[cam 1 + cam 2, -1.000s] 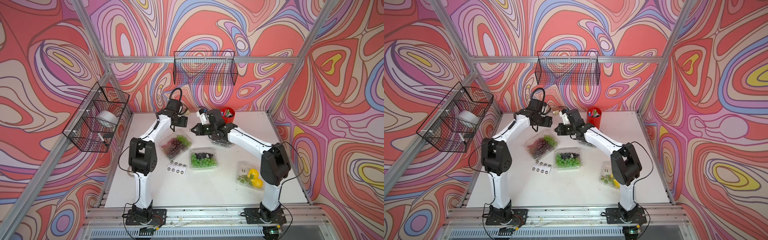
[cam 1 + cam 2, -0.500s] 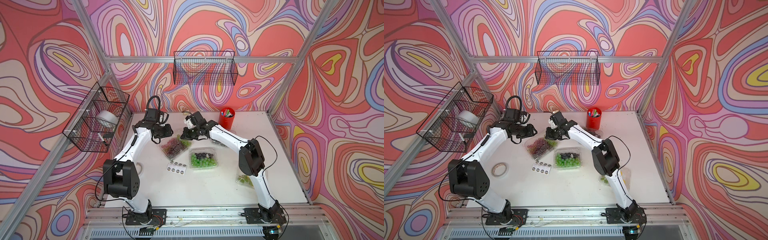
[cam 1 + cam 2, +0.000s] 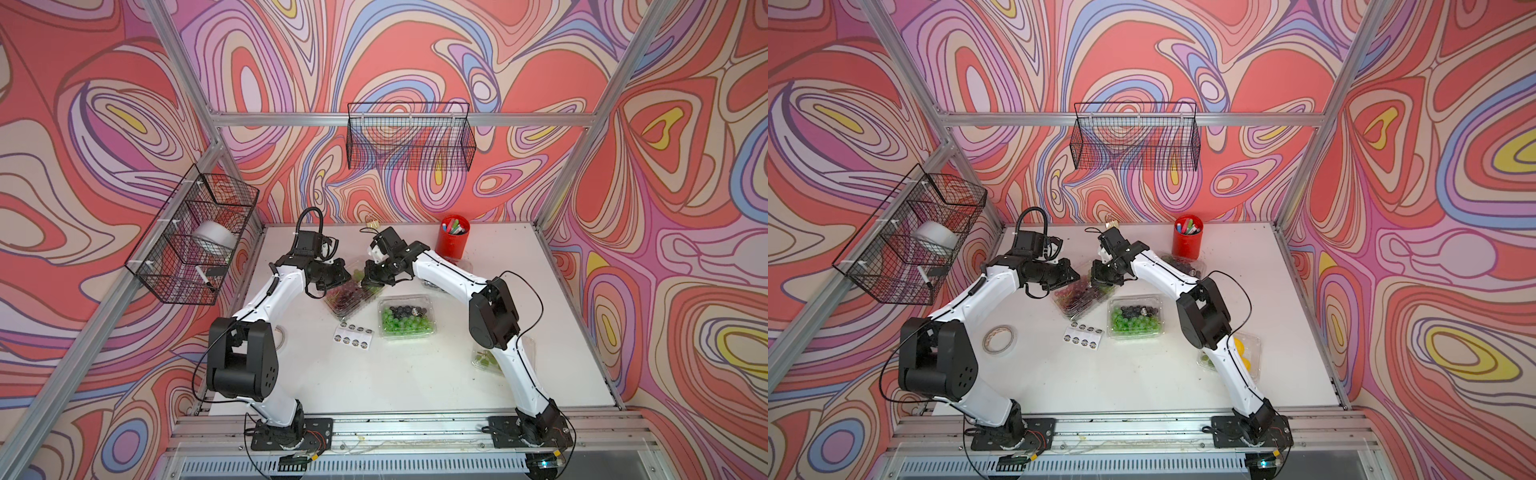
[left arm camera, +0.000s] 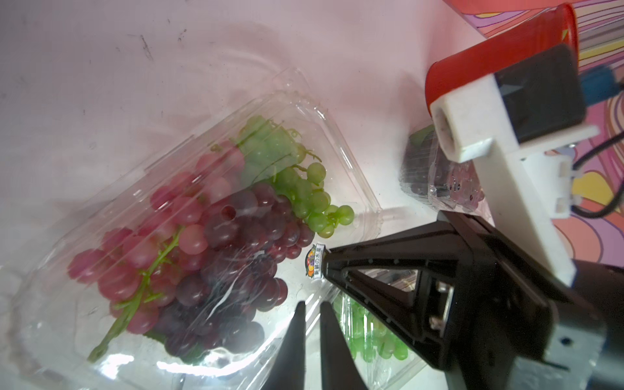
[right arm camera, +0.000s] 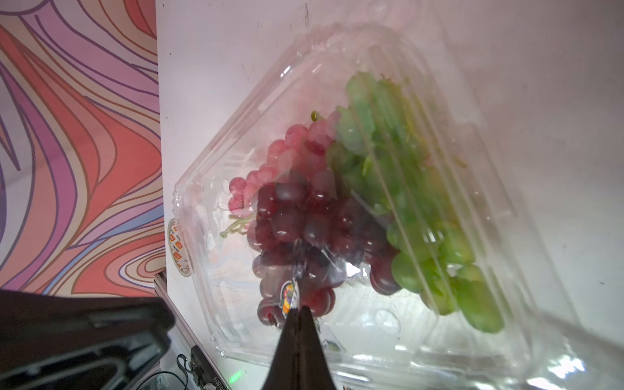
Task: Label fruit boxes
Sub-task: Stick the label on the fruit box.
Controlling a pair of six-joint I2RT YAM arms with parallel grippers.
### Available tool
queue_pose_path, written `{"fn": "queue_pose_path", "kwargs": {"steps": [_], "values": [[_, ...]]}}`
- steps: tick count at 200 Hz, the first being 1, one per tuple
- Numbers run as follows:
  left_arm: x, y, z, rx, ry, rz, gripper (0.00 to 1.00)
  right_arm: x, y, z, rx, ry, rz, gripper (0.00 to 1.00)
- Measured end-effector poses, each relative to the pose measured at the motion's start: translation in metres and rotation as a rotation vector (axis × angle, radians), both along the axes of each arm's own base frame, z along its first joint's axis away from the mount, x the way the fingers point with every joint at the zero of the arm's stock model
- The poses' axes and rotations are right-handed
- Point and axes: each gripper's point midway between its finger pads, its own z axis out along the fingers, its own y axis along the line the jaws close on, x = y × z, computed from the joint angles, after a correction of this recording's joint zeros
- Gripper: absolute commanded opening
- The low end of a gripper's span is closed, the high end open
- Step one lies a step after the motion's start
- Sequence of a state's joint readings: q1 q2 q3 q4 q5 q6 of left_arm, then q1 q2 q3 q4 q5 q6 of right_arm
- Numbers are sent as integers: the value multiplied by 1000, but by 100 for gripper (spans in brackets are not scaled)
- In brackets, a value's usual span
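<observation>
1. Lemon box (image 3: pixel 1250 347) at lower right of a top view, flat on white table (image 3: pixel 1100 386), partly hidden behind right arm's lower link.
2. Tape roll (image 3: pixel 999 352) lies flat, left of centre, near left arm's elbow.
3. Sticker sheet (image 3: pixel 354 335) mid-frame, two rows of round stickers. Green-and-dark grape box (image 3: pixel 407 319) just right of it.
4. Mixed grape box (image 3: pixel 347 297) just above the sheet, sits skewed on the table, with red, purple and green grapes inside. Both claws meet at it.
5. Left gripper (image 4: pixel 313 304): fingers almost together, only a thin slit between them, held above the box, not gripping it.
6. Right gripper (image 5: pixel 297 310): tips pressed together on a round sticker (image 5: pixel 289 294), held over the lid above the purple grapes. Cannot tell if the sticker touches the lid.
7. Dark grape box (image 3: pixel 1183 262) further back, right of centre, partly covered by right forearm.
8. Red pen cup (image 3: pixel 452 245) upright near the table's back edge, markers inside.
9. Back-wall wire basket (image 3: pixel 409 141) at upper centre. Left-wall wire basket (image 3: pixel 195 241) at left, holds a white roll.
</observation>
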State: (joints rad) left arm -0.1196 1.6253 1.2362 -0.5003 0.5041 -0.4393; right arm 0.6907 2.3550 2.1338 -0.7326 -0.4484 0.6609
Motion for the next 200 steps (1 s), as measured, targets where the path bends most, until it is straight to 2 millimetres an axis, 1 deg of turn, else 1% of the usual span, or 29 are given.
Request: {"fn": "queue_pose_path", "kwargs": {"steps": [25,38,59,80,129,181,200], "values": [[6,-5,-7,-31,13,-1,8,0,-1,0,-5,5,-4,0],[7,-8,-13,-41,29,-3,6,0,-1,-4,-10,12,-6,0],[8,-12,-24,-56,60,-10,5,0,-1,-11,-18,25,-7,0],[6,-16,-32,-64,84,-18,5,1,1,-10,-13,23,-5,0],[6,-18,-33,-77,90,-22,4,1,1,-10,-14,25,-7,0],[10,-20,-47,-78,112,-25,4,1,1,-10,-15,26,-8,0],[11,-22,-47,-87,107,-24,4,1,1,-12,-15,27,-8,0]]}}
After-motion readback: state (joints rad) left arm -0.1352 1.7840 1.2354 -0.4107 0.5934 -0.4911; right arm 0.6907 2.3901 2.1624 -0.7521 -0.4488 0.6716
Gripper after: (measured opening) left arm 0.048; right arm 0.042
